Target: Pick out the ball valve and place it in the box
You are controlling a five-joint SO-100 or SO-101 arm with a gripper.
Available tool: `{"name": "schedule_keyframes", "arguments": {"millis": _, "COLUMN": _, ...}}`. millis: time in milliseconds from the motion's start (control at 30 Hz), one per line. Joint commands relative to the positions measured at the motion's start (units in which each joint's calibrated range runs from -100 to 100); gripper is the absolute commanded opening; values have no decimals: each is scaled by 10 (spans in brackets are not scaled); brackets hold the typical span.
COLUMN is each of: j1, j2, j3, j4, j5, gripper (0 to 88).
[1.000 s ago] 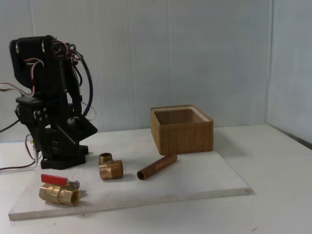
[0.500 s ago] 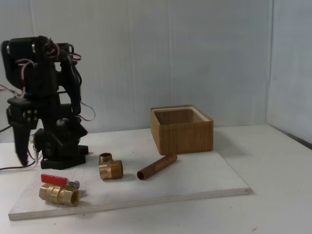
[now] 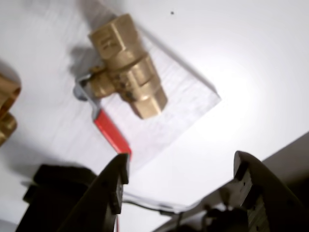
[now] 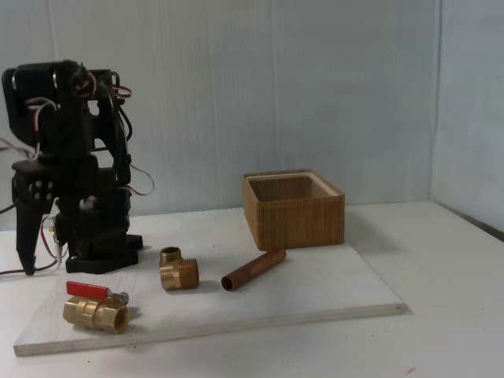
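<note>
The ball valve (image 4: 96, 311), brass with a red lever handle (image 4: 87, 289), lies on the near left corner of the pale board (image 4: 315, 295). In the wrist view the ball valve (image 3: 128, 67) sits ahead of my fingers, its red handle (image 3: 112, 133) reaching toward the left fingertip (image 3: 120, 169). My gripper (image 3: 182, 164) is open with nothing between its fingers. In the fixed view the gripper (image 4: 41, 260) points down at the far left, behind and to the left of the valve, apart from it. The ribbed wooden box (image 4: 293, 211) stands open-topped at the board's back right.
A brass elbow fitting (image 4: 179, 268) and a reddish copper pipe piece (image 4: 253, 270) lie on the board between valve and box; the elbow fitting (image 3: 6, 108) also shows at the wrist view's left edge. The arm's black base (image 4: 98, 256) and loose wires stand at the back left.
The arm has moved only a little and the gripper is still down to the left of the base. The valve, fittings and box have not moved.
</note>
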Motion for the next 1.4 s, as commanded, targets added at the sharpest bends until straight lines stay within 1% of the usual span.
{"name": "schedule_keyframes", "arguments": {"millis": 0, "j1": -14, "j2": -10, "j3": 8, "j4": -67, "j5": -3, "gripper": 234}}
{"name": "schedule_keyframes", "arguments": {"millis": 100, "j1": -19, "j2": -7, "j3": 24, "j4": -107, "j5": -3, "gripper": 234}}
{"name": "schedule_keyframes", "arguments": {"millis": 167, "j1": -23, "j2": -8, "j3": 35, "j4": -114, "j5": -3, "gripper": 242}}
{"name": "schedule_keyframes", "arguments": {"millis": 300, "j1": -36, "j2": -8, "j3": 48, "j4": -86, "j5": -3, "gripper": 344}}
{"name": "schedule_keyframes", "arguments": {"millis": 333, "j1": -40, "j2": -8, "j3": 51, "j4": -84, "j5": -3, "gripper": 350}}
{"name": "schedule_keyframes", "arguments": {"millis": 700, "j1": -65, "j2": -8, "j3": 78, "j4": -66, "j5": 0, "gripper": 350}}
{"name": "schedule_keyframes", "arguments": {"millis": 933, "j1": -70, "j2": -7, "j3": 129, "j4": -93, "j5": 1, "gripper": 350}}
{"name": "schedule_keyframes", "arguments": {"millis": 1200, "j1": -69, "j2": -5, "j3": 145, "j4": -94, "j5": 1, "gripper": 350}}
{"name": "schedule_keyframes", "arguments": {"millis": 1367, "j1": -69, "j2": 25, "j3": 158, "j4": -144, "j5": 1, "gripper": 350}}
